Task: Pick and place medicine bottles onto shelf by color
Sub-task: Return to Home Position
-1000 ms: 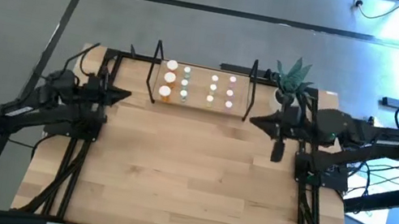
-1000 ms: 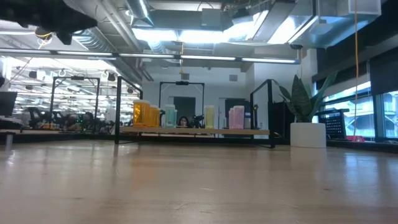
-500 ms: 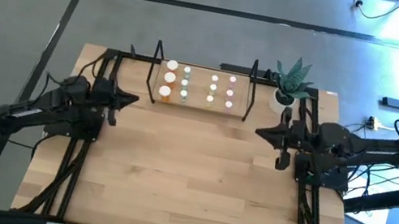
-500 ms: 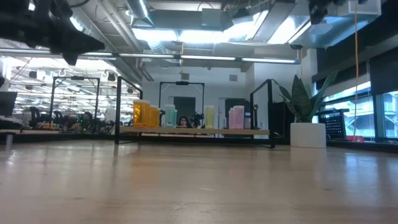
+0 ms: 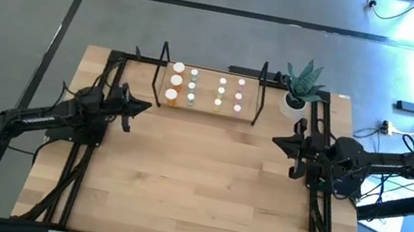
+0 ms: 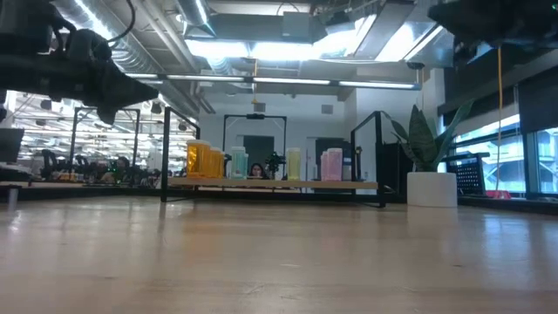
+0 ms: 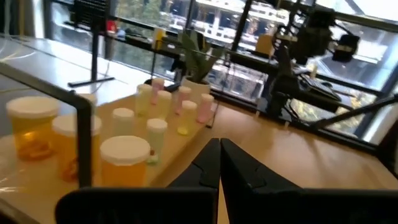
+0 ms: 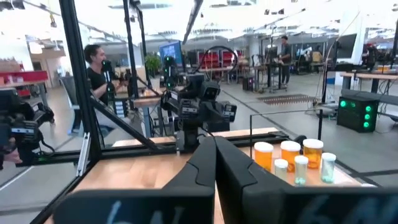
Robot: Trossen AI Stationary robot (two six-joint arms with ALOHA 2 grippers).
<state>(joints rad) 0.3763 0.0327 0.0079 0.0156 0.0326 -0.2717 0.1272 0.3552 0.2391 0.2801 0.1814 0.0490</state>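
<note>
Medicine bottles (image 5: 192, 86) stand grouped by colour on the shelf (image 5: 203, 107) at the bench's (image 5: 194, 190) far edge. The left claw (image 5: 143, 107) and right claw (image 5: 276, 138), both pinched together and empty, flank it, the left slightly nearer.

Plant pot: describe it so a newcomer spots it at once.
In the high view, find the wooden table, then the shelf at its far edge. Off the shelf's right end, in the table's far right corner, stands the white plant pot. Unlike the tiny capped bottles nearby, it carries spiky green leaves.
</note>
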